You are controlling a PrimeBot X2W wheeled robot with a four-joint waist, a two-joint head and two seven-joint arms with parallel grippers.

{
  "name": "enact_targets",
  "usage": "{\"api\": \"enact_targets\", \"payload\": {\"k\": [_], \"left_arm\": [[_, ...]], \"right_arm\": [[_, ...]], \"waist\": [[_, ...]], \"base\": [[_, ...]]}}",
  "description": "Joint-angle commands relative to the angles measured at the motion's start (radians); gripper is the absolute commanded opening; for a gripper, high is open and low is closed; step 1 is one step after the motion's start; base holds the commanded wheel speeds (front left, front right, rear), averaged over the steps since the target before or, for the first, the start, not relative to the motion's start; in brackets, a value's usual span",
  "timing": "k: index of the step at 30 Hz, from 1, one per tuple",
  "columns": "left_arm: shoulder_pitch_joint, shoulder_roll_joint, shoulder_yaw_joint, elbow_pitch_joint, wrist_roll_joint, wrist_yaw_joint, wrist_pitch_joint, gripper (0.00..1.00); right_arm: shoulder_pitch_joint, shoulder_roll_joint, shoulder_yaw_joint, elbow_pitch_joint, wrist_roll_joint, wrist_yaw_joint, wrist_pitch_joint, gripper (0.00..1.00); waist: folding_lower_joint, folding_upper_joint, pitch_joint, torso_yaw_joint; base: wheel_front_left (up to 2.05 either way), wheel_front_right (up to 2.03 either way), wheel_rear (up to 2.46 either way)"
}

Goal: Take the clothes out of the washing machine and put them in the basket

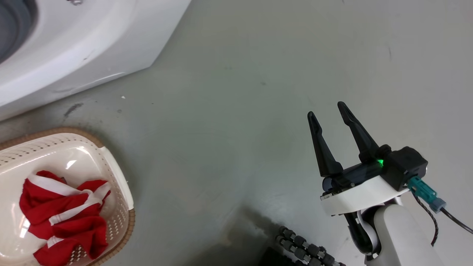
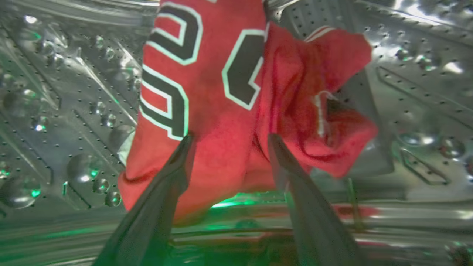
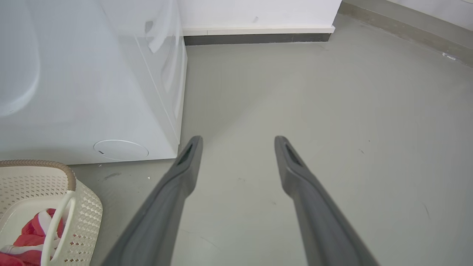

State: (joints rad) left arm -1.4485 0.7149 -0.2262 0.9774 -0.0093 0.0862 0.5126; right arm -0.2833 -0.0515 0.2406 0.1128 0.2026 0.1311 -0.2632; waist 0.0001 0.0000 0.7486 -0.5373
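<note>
Inside the washing machine's steel drum (image 2: 55,111) a crumpled red jersey (image 2: 221,122) with black-and-white numbers rests against the perforated wall. My left gripper (image 2: 230,139) is open, its two fingertips spread in front of the cloth's lower part. The white washing machine (image 1: 74,44) stands at the upper left, and its side panel (image 3: 92,92) shows from the right wrist. The cream basket (image 1: 111,162) at the lower left holds red clothes (image 1: 63,214) with white stripes. My right gripper (image 1: 326,109) hangs open over bare floor, right of the basket (image 3: 85,207).
Grey floor (image 1: 240,111) stretches between the basket and my right arm. A dark ribbed cable bundle (image 1: 303,249) lies at the bottom edge. A white wall with a dark baseboard (image 3: 258,37) runs behind the machine.
</note>
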Motion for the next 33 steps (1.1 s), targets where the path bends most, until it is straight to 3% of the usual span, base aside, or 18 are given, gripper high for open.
{"api": "enact_targets", "payload": {"k": [1, 9, 11, 12, 18, 24, 33], "left_arm": [[0.007, 0.006, -0.002, -0.008, 0.002, -0.001, 0.006, 1.0], [0.076, 0.05, 0.002, -0.14, -0.013, 0.012, 0.146, 1.0], [0.094, 0.054, 0.007, -0.181, -0.02, 0.02, 0.171, 0.4], [0.103, 0.059, 0.008, -0.202, -0.022, 0.022, 0.179, 0.0], [0.152, 0.101, 0.034, -0.319, -0.042, 0.051, 0.163, 0.0], [0.207, 0.133, 0.067, -0.398, -0.06, 0.086, 0.048, 0.0], [0.299, 0.067, 0.113, -0.399, -0.127, 0.137, -0.217, 0.0]], "right_arm": [[0.005, 0.002, 0.001, -0.003, 0.005, -0.001, -0.002, 1.0], [0.038, 0.002, -0.012, -0.023, 0.007, -0.001, -0.002, 1.0], [0.039, 0.002, -0.015, -0.027, 0.007, -0.001, -0.002, 1.0], [0.037, 0.002, -0.015, -0.028, 0.007, -0.001, -0.002, 1.0], [0.02, 0.002, -0.004, -0.021, 0.01, -0.001, -0.002, 1.0], [-0.005, 0.002, 0.008, -0.014, 0.016, -0.001, -0.002, 1.0], [-0.001, 0.002, -0.037, -0.018, -0.013, -0.001, -0.002, 1.0]], "waist": [[-0.0001, 0.0, 0.015, -0.012], [-0.0001, 0.0, 0.044, -0.011], [-0.0001, 0.0, 0.05, -0.01], [-0.0001, 0.0, 0.053, -0.01], [-0.0001, 0.0, 0.052, -0.016], [-0.0001, 0.0, 0.038, -0.025], [-0.0001, 0.0, -0.024, 0.011]], "base": [[0.0, 0.0, 0.0], [0.0, 0.0, 0.0], [0.0, 0.0, 0.0], [0.0, 0.0, 0.0], [0.0, 0.0, 0.0], [0.0, 0.0, 0.0], [0.0, 0.0, 0.0]]}}
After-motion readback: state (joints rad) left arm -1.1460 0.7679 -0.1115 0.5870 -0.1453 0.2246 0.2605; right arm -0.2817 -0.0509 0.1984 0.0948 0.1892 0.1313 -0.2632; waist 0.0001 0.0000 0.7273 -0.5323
